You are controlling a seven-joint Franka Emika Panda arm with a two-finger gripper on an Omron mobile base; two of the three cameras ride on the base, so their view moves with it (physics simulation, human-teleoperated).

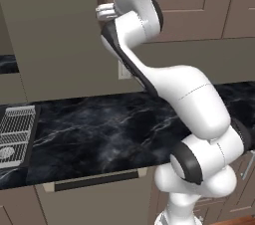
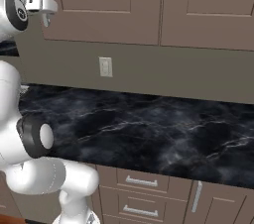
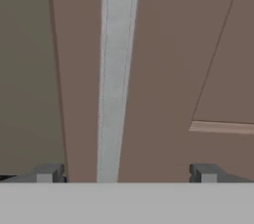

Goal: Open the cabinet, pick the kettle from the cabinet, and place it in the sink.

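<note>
The cabinet is a brown-taupe wall unit, and its recessed-panel doors are shut. My gripper is open and pushed close to the door. The door's vertical silver bar handle runs up between my two fingertips, nearer the left one, without being clamped. From the base views the hand is raised high at the door's left edge. The sink lies at the counter's far left, with a round drain showing. The kettle is hidden.
A black marble counter runs below the wall cabinets. A silver wire rack sits over the sink. A white wall outlet is on the backsplash. Beige base drawers lie under the counter. A tall flat panel stands left of the hand.
</note>
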